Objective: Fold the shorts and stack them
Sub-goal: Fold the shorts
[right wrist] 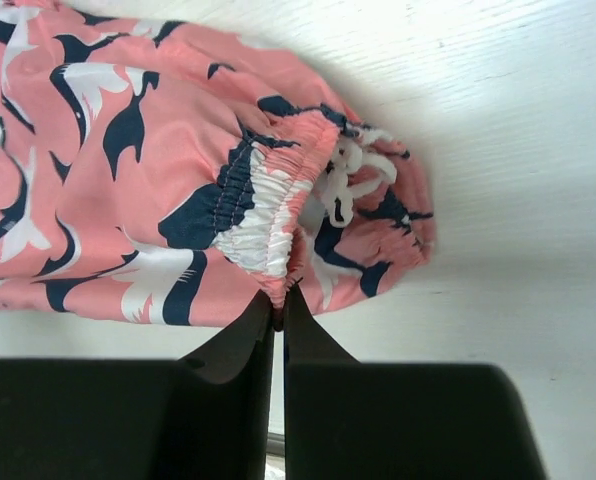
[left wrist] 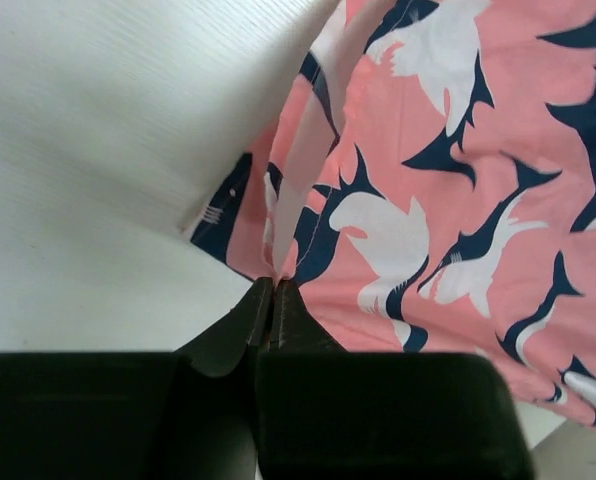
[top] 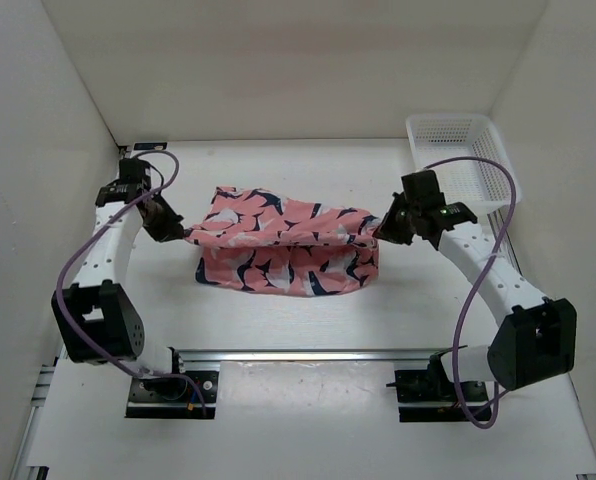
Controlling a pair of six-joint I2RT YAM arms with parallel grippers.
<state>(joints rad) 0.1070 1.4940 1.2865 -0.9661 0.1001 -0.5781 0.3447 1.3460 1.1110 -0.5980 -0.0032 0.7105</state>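
Coral-pink whale-print shorts [top: 288,250] are stretching across the middle of the counter [top: 278,320], left claw [top: 183,234] and right claw [top: 381,228] each pinching one end. Folding is apparently just beginning, stacking not yet done.

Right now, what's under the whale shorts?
Only white table shows around the shorts, pinched at each end by the left gripper and right gripper. The patch beneath the fabric is hidden.

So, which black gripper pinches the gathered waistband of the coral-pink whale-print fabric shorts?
The right gripper: white drawstring beside its tips. The left gripper pinches a flat edge of the shorts.
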